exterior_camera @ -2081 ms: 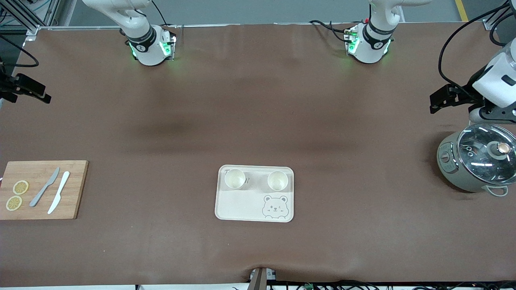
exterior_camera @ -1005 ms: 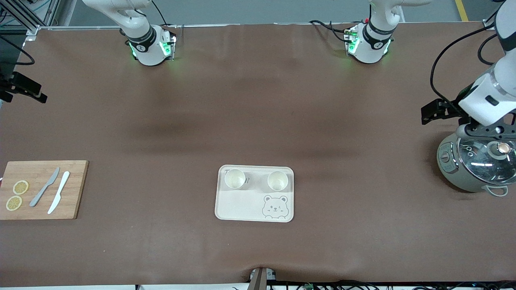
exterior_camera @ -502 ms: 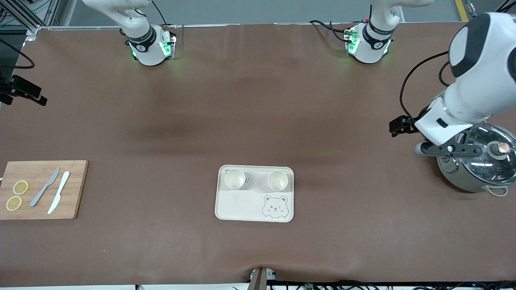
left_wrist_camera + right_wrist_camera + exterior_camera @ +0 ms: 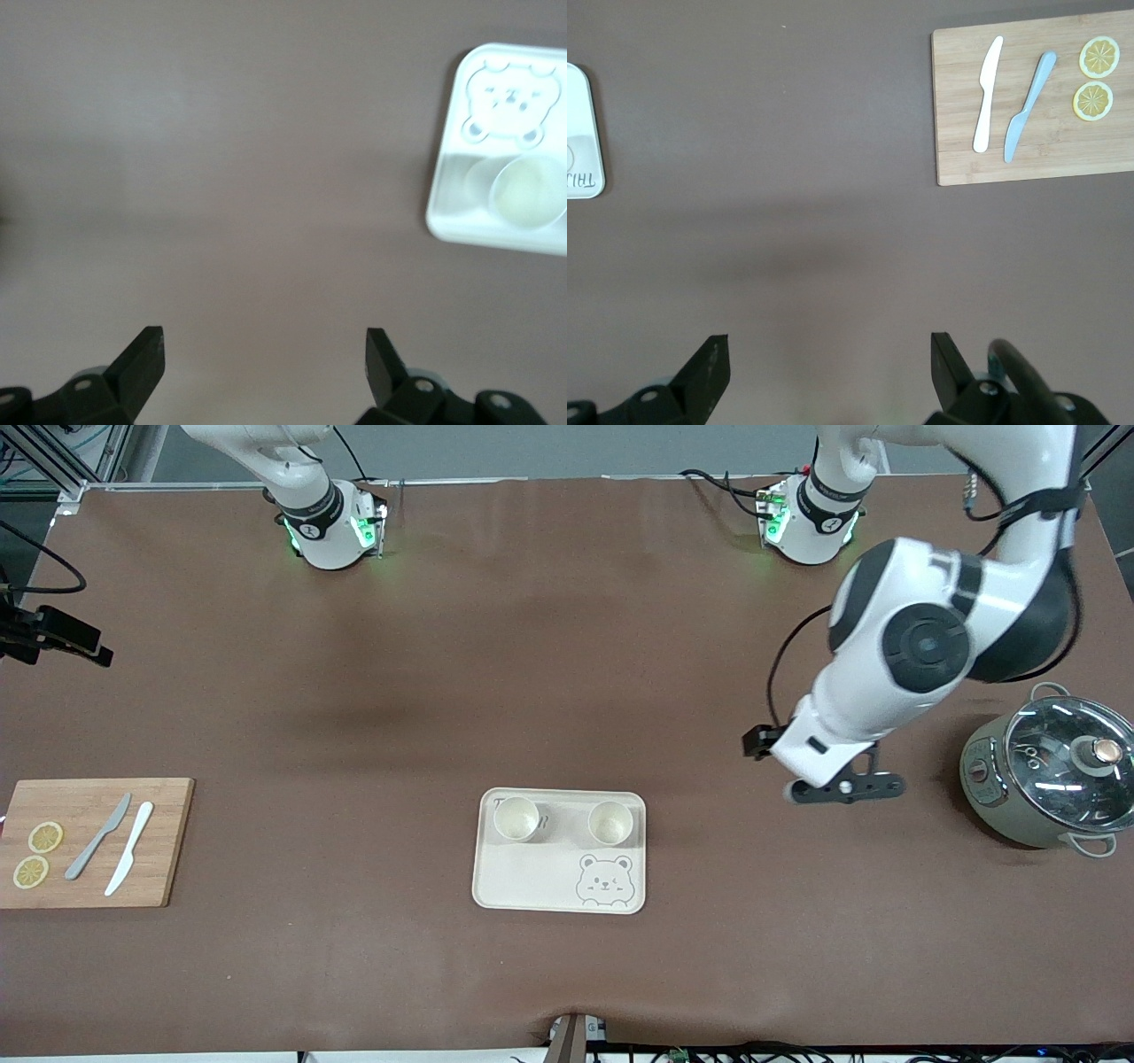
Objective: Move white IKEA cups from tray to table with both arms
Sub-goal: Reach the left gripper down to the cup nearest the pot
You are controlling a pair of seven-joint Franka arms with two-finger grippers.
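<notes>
Cups (image 4: 516, 818) are sitting side by side in the tray (image 4: 523, 881), mid-desk (image 4: 567, 646).
Left gripper (image 4: 264, 359) is hanging over bare cloth between tray and pot (image 4: 1050, 775), fingers wide apart, gripping nothing; right gripper (image 4: 829, 359) is waiting over the desk, also spread and empty.

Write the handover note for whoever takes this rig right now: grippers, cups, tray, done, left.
Left gripper: open, empty, over bare table between the tray and the lidded pot.
Right gripper: open, empty, over bare cloth at the right arm's end, above the cutting board's area.
Cups: both upright on the tray, one toward the right arm's end, one toward the left arm's.
Done: nothing moved.
Left: lift each cup and set both on the table.
</notes>
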